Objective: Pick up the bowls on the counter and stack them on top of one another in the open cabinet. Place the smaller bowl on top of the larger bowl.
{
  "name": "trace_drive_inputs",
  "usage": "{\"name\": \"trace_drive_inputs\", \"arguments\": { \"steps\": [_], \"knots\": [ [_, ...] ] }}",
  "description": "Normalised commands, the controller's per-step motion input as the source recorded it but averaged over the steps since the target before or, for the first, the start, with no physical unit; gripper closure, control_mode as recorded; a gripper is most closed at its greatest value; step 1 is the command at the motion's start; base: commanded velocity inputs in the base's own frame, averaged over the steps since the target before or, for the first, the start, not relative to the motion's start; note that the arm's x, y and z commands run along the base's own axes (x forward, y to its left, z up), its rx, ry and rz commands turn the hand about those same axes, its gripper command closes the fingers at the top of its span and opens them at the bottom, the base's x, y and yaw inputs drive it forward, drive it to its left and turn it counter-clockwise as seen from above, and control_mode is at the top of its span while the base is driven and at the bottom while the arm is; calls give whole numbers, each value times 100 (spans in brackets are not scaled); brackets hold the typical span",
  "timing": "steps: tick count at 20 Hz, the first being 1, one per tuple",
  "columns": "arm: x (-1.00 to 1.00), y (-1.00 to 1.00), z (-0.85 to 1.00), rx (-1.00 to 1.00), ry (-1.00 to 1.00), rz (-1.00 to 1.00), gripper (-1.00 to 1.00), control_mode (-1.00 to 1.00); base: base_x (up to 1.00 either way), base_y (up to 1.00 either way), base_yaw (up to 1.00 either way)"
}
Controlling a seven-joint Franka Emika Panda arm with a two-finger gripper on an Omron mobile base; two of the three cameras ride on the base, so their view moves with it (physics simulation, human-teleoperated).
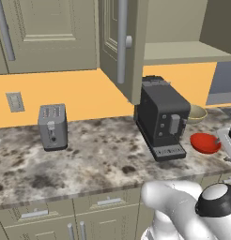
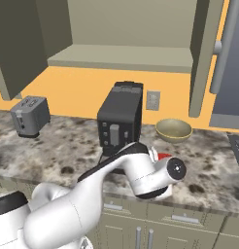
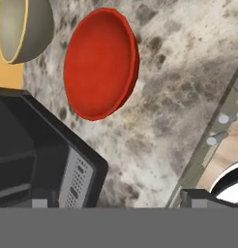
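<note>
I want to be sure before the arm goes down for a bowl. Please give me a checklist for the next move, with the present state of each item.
1. End effector open and empty: ok.
2. Red bowl free on the counter, nothing in it: ok.
3. Tan bowl upright and apart from the red one: ok.
4. Cabinet door open, shelf bare: ok.
5. Coffee machine close beside the red bowl, may crowd the approach: not ok.
6. End effector centred over a bowl: not ok, the red bowl lies ahead of the fingertips.

A black coffee machine stands upright, a grey toaster well apart — a wall socket behind.
</note>
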Motion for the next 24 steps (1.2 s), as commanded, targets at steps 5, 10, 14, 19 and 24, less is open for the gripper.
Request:
{"name": "trace_drive_inputs", "arguments": {
  "steps": [5,10,14,19,24],
  "knots": [
    [26,-26,-13,1,2,-9,-100,-100,0,0,0],
    [26,-20,-27,2,0,-8,-100,-100,0,0,0],
    [28,-14,-25,4,0,-6,-100,-100,0,0,0],
    [35,-19,-17,4,3,-6,-100,-100,0,0,0],
    [12,-19,-16,2,0,-3,-100,-100,0,0,0]
  ]
}}
